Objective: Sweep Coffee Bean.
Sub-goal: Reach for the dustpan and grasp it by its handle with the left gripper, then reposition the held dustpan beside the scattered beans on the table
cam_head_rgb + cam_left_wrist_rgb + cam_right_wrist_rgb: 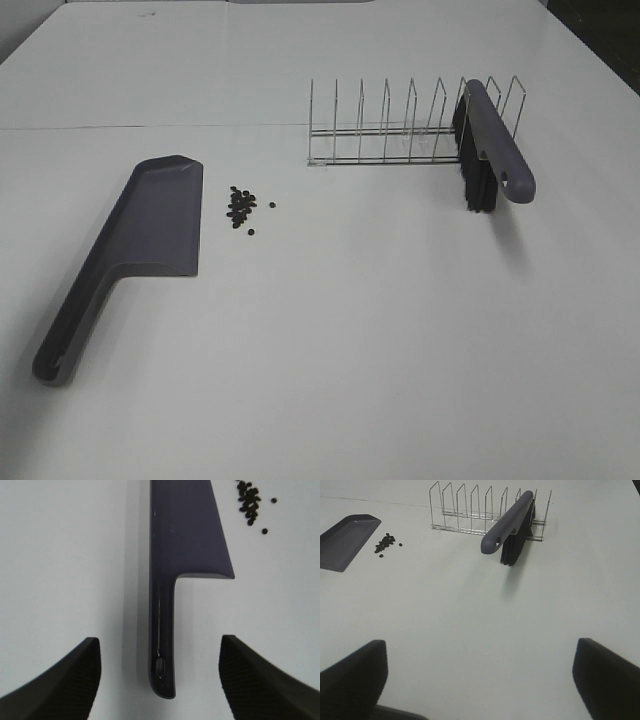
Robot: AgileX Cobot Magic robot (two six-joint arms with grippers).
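On the left half of the white table (400,360), the grey-purple dustpan (160,225) lies flat, handle toward the near edge. The coffee beans (241,206) sit clustered just right of the dustpan, clear of it. Left gripper (159,645): fingers spread, straddling the handle end without contact. Right gripper (480,645): fingers spread wide above bare table. Far right, a brush (497,150) rests in a wire rack (385,130).

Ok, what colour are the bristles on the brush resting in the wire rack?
Black bristles, under a grey-purple handle; clearest in the exterior high view.
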